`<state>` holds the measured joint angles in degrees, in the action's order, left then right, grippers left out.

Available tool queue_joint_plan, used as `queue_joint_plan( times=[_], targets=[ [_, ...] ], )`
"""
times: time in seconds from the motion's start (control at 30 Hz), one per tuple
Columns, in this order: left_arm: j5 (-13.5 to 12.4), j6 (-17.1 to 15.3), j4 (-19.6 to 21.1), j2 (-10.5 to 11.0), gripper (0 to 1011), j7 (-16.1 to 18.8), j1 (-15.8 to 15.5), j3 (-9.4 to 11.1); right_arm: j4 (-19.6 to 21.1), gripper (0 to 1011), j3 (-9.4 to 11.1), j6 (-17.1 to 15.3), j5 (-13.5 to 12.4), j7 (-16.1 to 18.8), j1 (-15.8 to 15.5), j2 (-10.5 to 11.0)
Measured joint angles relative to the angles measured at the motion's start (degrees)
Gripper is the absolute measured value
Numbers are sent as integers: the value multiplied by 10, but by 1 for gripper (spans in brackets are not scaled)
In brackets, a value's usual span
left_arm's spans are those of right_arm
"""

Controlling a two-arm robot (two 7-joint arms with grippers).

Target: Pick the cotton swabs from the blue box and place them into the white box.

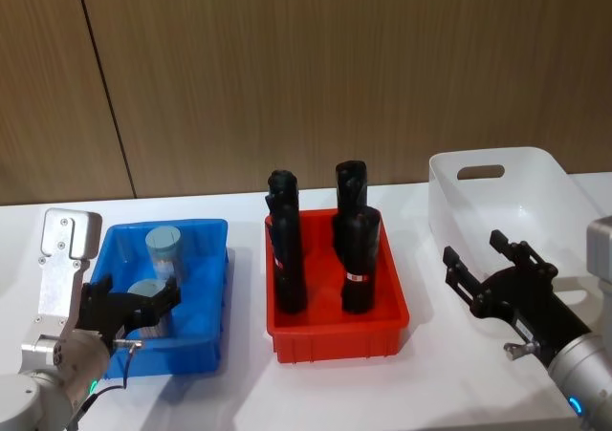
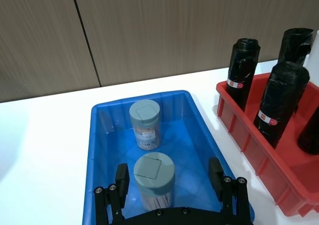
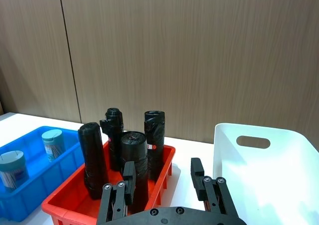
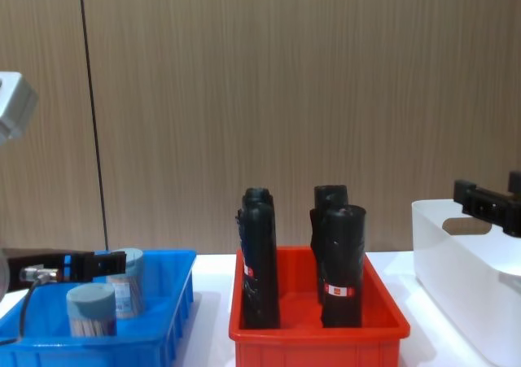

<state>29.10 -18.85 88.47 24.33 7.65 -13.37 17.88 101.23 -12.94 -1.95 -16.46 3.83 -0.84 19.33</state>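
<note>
Blue box (image 1: 216, 283) is on the left side of the white counter (image 1: 430, 374), and both jars of cotton swabs (image 1: 163, 249) are inside it, upright, one behind the other. The left pincer (image 2: 168, 166) hangs over the near end of that box with its fingers spread wide, one on each side of the near jar (image 2: 153, 180). It isn't clamped on anything: bare blue floor shows between the jar and one finger. From the chest view the fingers look to be just above that jar's lid. The far jar (image 2: 145, 125) stands near the back wall of the box.

Next over is a red bin (image 1: 335, 337) with four black rolls (image 1: 356, 259) standing in it. The white box (image 1: 550, 192) is at the right end of the counter, well apart from the blue one, and I can't see anything inside it. The right pincer (image 1: 473, 245) hovers just beside the white box's near corner, between it and the red bin, fingers also apart and holding nothing. Wood panel wall (image 1: 287, 68) runs behind everything.
</note>
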Motion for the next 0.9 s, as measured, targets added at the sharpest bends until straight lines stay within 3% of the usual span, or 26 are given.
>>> queue_joint_plan(
  times=[0.9],
  targets=[
    [-14, 3, -99, -16, 1004, -69, -51, -13, 0, 688, 0, 0, 0, 0, 0, 0]
  ],
)
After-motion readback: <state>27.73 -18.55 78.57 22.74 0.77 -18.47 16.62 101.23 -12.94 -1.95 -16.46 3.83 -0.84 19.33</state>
